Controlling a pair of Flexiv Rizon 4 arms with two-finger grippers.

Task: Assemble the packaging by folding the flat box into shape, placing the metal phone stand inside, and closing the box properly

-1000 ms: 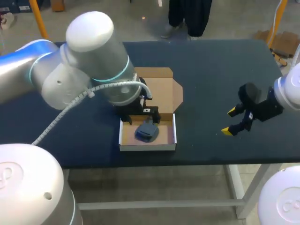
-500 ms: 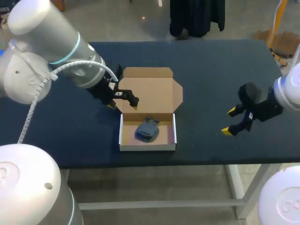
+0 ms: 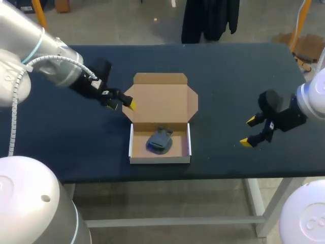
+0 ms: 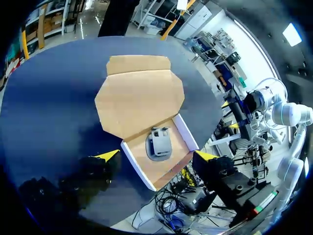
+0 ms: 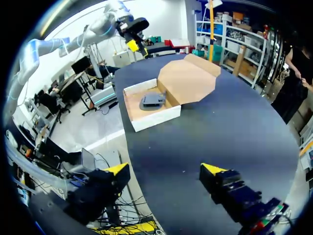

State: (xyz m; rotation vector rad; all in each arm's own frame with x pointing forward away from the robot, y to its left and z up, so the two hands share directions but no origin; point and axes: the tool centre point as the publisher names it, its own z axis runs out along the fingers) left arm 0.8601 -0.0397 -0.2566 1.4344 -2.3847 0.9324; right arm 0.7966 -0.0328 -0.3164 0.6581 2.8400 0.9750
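Closing the lid (image 3: 160, 101) could have jammed on a proud phone stand (image 3: 159, 141), with left fingers (image 3: 130, 104) and right fingers (image 3: 246, 143) wide, empty.

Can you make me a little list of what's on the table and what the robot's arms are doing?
box: white-walled tray, folded up, on the dark table
lid: open, lying flat behind the tray
phone stand: grey, inside the tray
left arm: jaws open, empty, by the lid's left edge
right arm: jaws open, empty, right of the box
box closed: not yet
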